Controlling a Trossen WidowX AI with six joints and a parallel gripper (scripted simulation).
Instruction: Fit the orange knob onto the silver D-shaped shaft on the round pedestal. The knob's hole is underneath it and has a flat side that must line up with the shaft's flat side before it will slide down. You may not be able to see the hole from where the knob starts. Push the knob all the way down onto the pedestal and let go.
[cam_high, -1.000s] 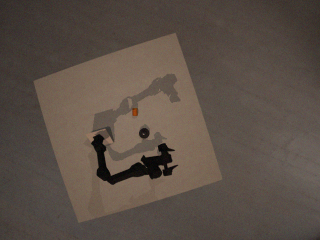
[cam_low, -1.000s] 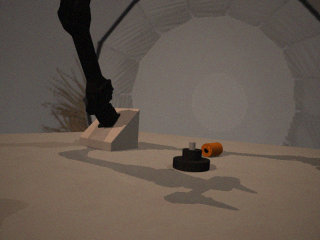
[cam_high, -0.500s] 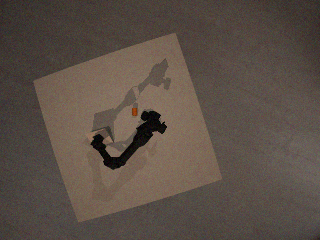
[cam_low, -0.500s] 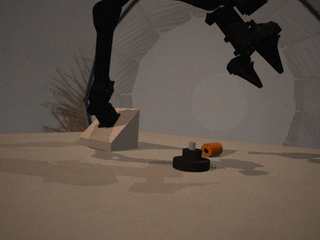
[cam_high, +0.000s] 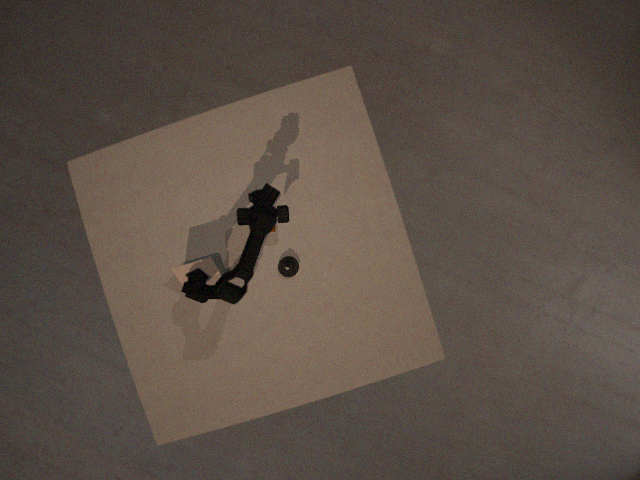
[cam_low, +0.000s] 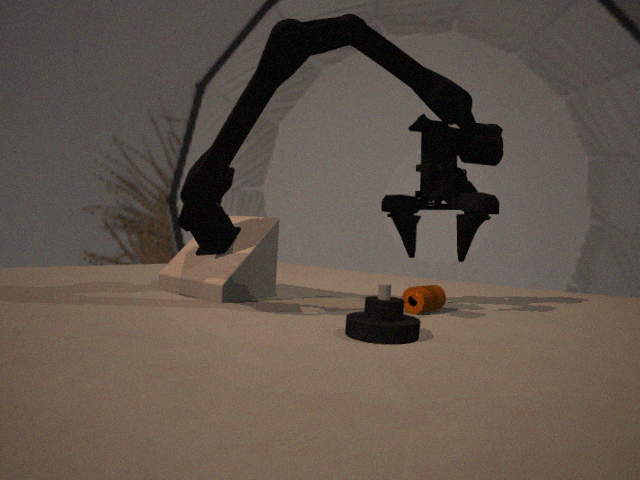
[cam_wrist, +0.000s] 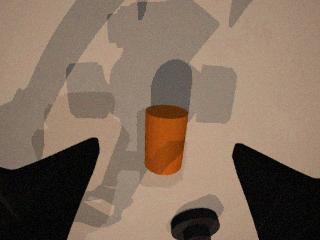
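Observation:
The orange knob (cam_low: 429, 298) (cam_wrist: 166, 142) lies on its side on the table, its dark hole facing the exterior camera. In the top view only a small edge of the knob (cam_high: 273, 228) shows beside the arm. The black round pedestal (cam_low: 382, 329) (cam_wrist: 195, 220) (cam_high: 288, 273) stands close to the knob, and its silver shaft (cam_low: 384, 291) points straight up. The shaft's flat side cannot be made out. My gripper (cam_low: 436, 259) (cam_wrist: 167, 148) is open and empty, pointing down well above the knob. In the wrist view the knob shows between the two fingertips.
The arm's base stands on a pale wedge-shaped block (cam_low: 251, 263) at the left of the square table top (cam_high: 330, 320). The pedestal is the only other raised object near the knob. Shadows of the arm fall across the table around the knob.

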